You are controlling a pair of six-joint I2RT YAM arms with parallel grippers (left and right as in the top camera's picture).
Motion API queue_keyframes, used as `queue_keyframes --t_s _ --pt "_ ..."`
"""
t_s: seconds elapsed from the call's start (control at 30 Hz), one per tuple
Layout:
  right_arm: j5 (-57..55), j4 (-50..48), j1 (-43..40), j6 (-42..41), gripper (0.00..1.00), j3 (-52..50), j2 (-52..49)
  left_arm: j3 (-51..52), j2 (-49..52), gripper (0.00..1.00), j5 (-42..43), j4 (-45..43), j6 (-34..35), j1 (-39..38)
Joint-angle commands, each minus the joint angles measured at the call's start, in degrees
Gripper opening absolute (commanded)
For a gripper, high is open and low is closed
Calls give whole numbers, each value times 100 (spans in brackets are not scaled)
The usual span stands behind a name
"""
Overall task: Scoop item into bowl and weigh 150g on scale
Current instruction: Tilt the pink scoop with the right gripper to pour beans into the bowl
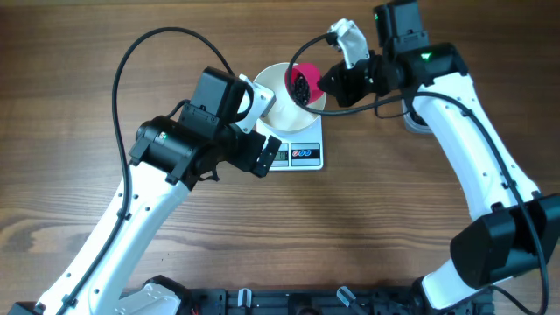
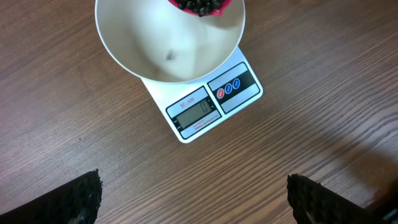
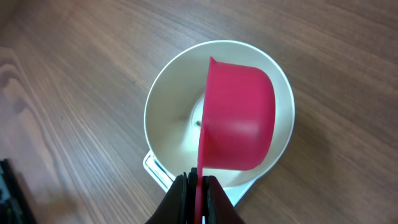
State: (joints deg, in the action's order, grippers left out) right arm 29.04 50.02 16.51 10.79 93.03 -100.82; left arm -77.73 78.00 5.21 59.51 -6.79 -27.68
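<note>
The white bowl [image 1: 278, 103] [image 2: 161, 43] [image 3: 171, 118] stands on the white scale [image 1: 302, 155] [image 2: 211, 106] [image 3: 155, 165], whose display faces the table's front. My right gripper [image 1: 337, 83] [image 3: 198, 186] is shut on the handle of a pink scoop [image 1: 304, 83] [image 3: 239, 124], tipped over the bowl's far-right rim. Black beans [image 1: 300, 86] [image 2: 199, 6] fill the scoop's mouth. The bowl's inside looks white, with only a small speck. My left gripper [image 1: 261, 131] [image 2: 199, 202] hangs open over the left edge of the scale, holding nothing.
The edge of a pale container [image 1: 413, 118] shows behind the right arm, mostly hidden. Black cables loop above both arms. The arm bases line the table's front edge.
</note>
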Motion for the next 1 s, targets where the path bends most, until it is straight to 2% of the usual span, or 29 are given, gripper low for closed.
queue_keyframes --t_s 0.0,0.3,0.97 --pt "-382 -140 188 107 4 37 81 15 -31 100 -35 -13 13 17" --pt "-485 -205 317 273 4 37 166 15 -31 100 -35 -13 15 17" --pt "-1510 -243 769 407 4 37 505 15 -31 100 -35 -13 13 17"
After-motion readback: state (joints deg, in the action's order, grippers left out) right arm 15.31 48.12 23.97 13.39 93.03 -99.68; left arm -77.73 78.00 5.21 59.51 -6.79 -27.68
